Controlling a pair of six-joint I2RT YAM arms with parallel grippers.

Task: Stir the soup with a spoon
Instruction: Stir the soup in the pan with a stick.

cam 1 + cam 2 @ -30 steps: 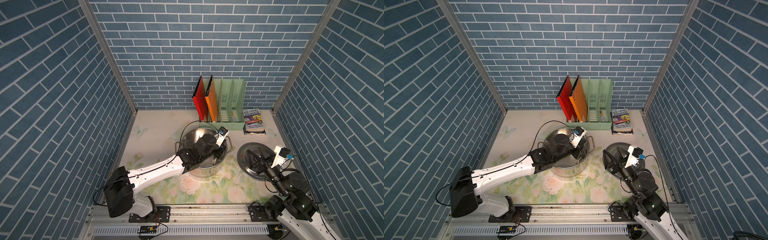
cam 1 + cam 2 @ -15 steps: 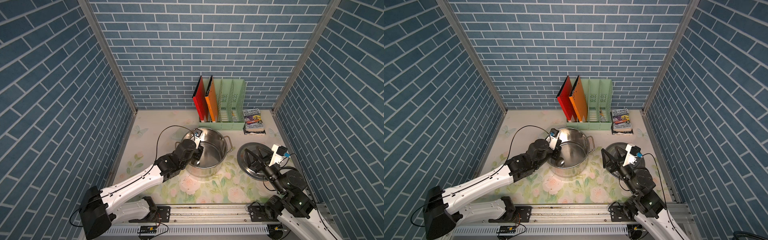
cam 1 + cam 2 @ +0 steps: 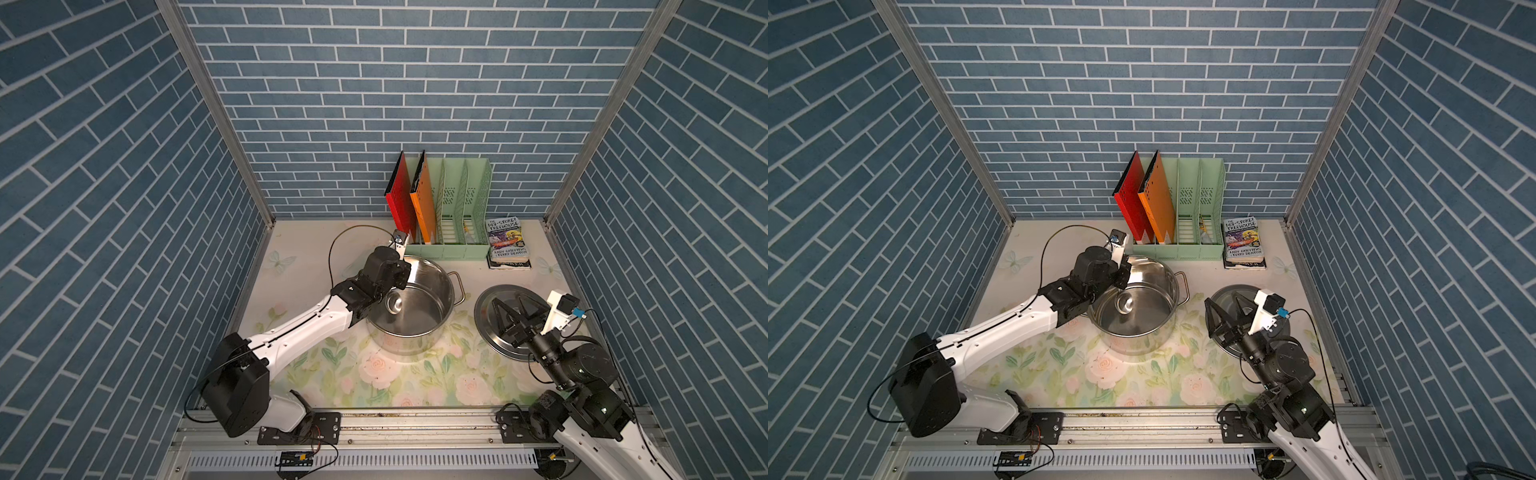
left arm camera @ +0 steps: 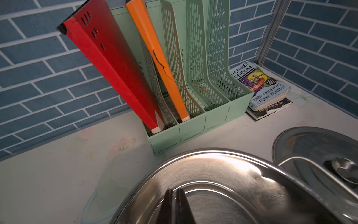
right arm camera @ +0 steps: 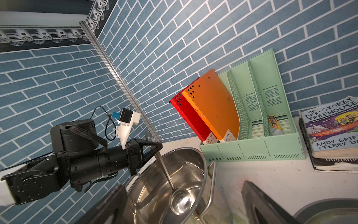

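Note:
The steel pot (image 3: 434, 291) (image 3: 1163, 284) stands mid-table, and its shiny inside (image 5: 151, 194) is bare, with no soup visible. The spoon (image 5: 179, 201) leans into it, its round bowl (image 3: 394, 302) low against the inner wall. My left gripper (image 5: 155, 149) (image 4: 174, 192) hovers over the pot's far-left rim, shut on the spoon's thin handle near its top. My right gripper (image 3: 512, 309) (image 3: 1225, 307) is open and holds nothing. It hangs over the flat steel lid (image 3: 488, 330), right of the pot.
A green file rack (image 3: 453, 216) holding a red folder (image 3: 401, 199) and an orange folder (image 3: 424, 199) stands at the back wall, just behind the pot. Stacked books (image 3: 508, 243) lie to its right. Blue brick walls close three sides.
My left arm has swept the spoon round inside the pot, from its right side to the left, then to the far-left rim. The right arm has barely moved.

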